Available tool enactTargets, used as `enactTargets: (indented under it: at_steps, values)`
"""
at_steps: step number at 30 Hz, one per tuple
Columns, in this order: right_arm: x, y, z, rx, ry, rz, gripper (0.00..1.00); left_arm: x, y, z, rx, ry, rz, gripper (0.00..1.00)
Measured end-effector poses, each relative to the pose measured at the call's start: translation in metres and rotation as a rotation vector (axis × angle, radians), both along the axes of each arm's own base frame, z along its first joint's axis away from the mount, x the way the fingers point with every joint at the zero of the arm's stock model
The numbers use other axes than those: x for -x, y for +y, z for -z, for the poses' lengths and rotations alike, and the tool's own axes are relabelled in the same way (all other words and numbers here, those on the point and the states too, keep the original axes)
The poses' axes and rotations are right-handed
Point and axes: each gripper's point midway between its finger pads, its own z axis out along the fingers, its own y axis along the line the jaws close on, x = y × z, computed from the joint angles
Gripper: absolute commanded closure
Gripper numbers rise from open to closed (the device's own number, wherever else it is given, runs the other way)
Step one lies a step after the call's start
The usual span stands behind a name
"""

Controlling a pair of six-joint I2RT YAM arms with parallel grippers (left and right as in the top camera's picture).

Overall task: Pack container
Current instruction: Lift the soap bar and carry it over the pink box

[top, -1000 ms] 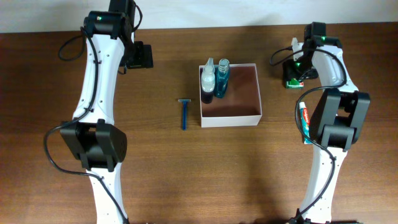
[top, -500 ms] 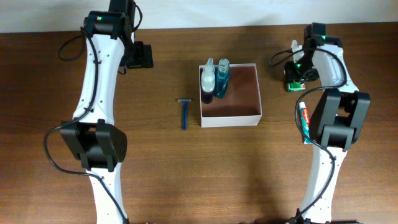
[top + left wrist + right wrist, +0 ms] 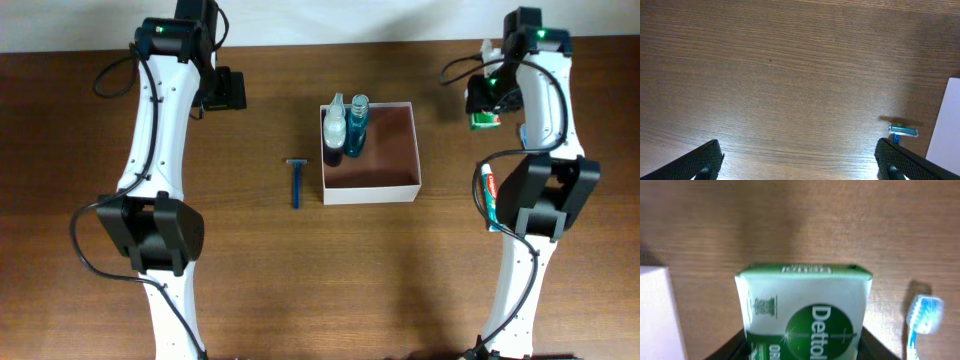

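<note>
- right gripper (image 3: 487,106) right of the container (image 3: 372,192), well apart; jaws clamped on green soap packet (image 3: 805,310), seemingly held off the counter (image 3: 250,280)
- left gripper (image 3: 800,158) left of container; jaws wide apart, empty
- advice: bring packet over container's free right half, away from bottles (image 3: 357,125) at its left rear; lower flat, then release
- container mid-counter, mouth up; square, so no long axis

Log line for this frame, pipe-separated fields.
right end effector: shut on green soap packet, right of container | left end effector: open, empty | container: two bottles inside | razor: left of container
</note>
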Motion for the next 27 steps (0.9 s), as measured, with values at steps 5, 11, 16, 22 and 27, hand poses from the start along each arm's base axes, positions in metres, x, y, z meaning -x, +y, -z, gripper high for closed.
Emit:
enactTargets:
  at_steps: [5,11,16,22,27]
  values:
    - [0.014,0.010,-0.037,-0.032,0.009,0.014,0.55,0.000,0.000,0.000,0.000,0.000,0.000,0.01]
    - [0.023,0.035,-0.076,-0.063,-0.024,0.014,0.61,0.000,0.000,0.000,0.000,0.000,0.000,0.00]
    - [0.020,0.072,-0.087,-0.119,-0.048,0.011,0.60,0.000,0.000,0.000,0.000,0.002,0.000,0.01]
    - [0.024,0.115,-0.102,-0.153,-0.066,-0.023,0.60,0.007,0.001,0.002,-0.004,0.030,0.000,0.01]
    - [0.034,0.141,-0.135,-0.185,-0.126,-0.056,0.55,0.012,0.001,0.003,-0.006,0.050,0.000,0.01]
